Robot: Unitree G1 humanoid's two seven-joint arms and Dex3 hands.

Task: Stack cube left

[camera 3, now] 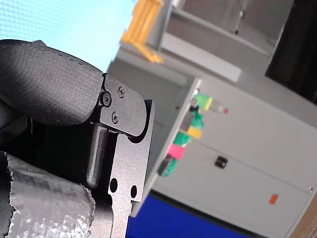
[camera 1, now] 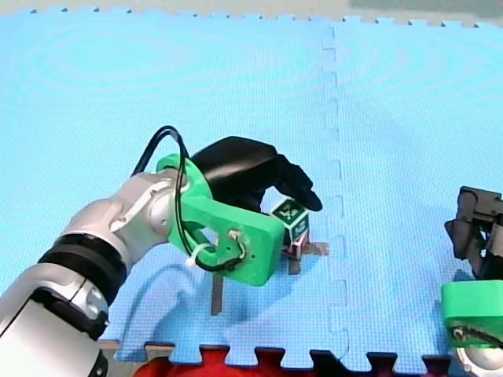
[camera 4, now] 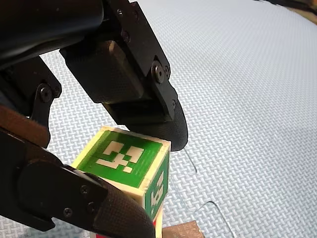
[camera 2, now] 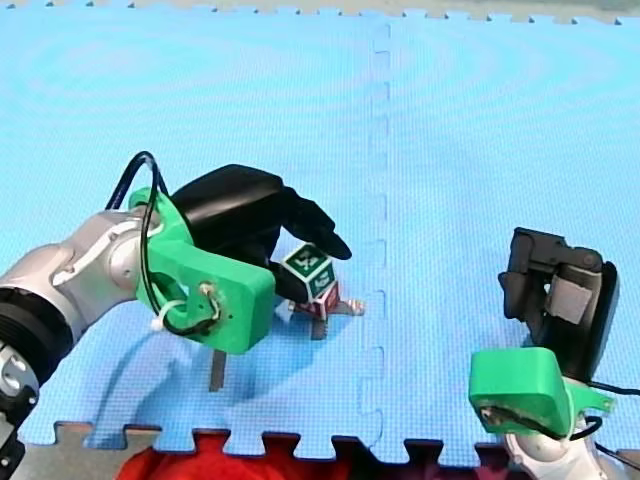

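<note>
The left robot hand (camera 2: 245,215) clamps the green cube (camera 2: 310,272) atop the red cube (camera 2: 318,306). The empty right robot hand (camera 2: 555,290) is well right of the green cube.

A white-patterned green cube (camera 2: 309,272) sits askew atop the red cube (camera 2: 320,304).

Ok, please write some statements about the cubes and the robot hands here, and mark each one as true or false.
1. The green cube with white markings sits on top of a red cube. True.
2. The right robot hand holds a cube. False: it holds nothing and is at the right, near the mat's front edge.
3. The left robot hand has fingers on opposite sides of the green cube. True.
4. Both cubes stand to the right of the seam in the blue foam mat. False: they stand to the left of it.
</note>
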